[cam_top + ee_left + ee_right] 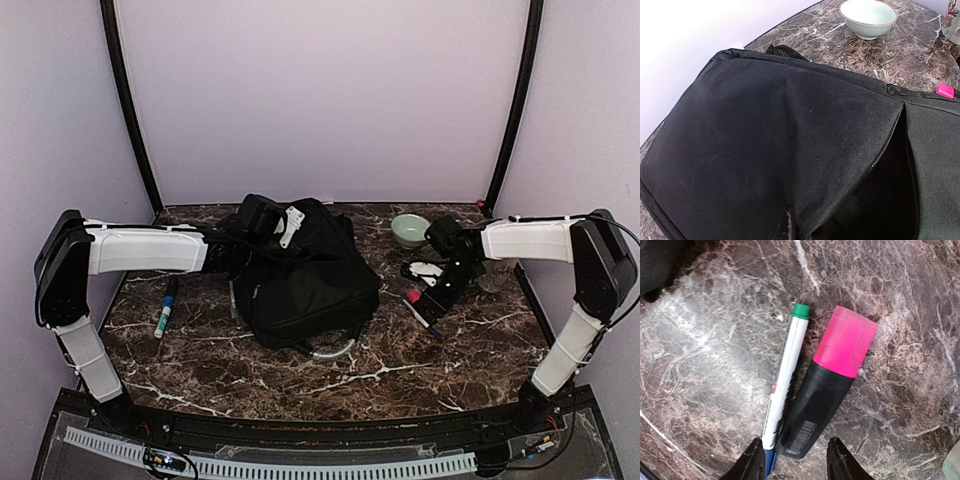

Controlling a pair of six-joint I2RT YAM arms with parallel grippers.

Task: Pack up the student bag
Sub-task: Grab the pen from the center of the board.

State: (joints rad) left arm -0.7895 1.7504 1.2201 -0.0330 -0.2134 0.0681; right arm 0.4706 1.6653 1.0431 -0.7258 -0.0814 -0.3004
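student bag (305,275) centre of top view, zip gaping. left pincer (285,238) on its upper-left part, state can't tell. right pincer (796,460) apart, straddling pink highlighter (832,377) beside pen (785,380). pick step, I'd say; next: clamp highlighter only, carry to opening.

My left arm (140,250) climbs from its base to an elbow far out on the left. From there the forearm runs level toward the middle. The wrist bends over at the end, and the left gripper (288,226) sits just past it. I cannot tell how its jaws stand, since its own camera shows no fingers clearly. My right arm (530,240) mirrors this, with a level forearm reaching inward and the wrist tipped down. The right gripper (796,462) points straight down, its fingertips (752,462) spread apart.
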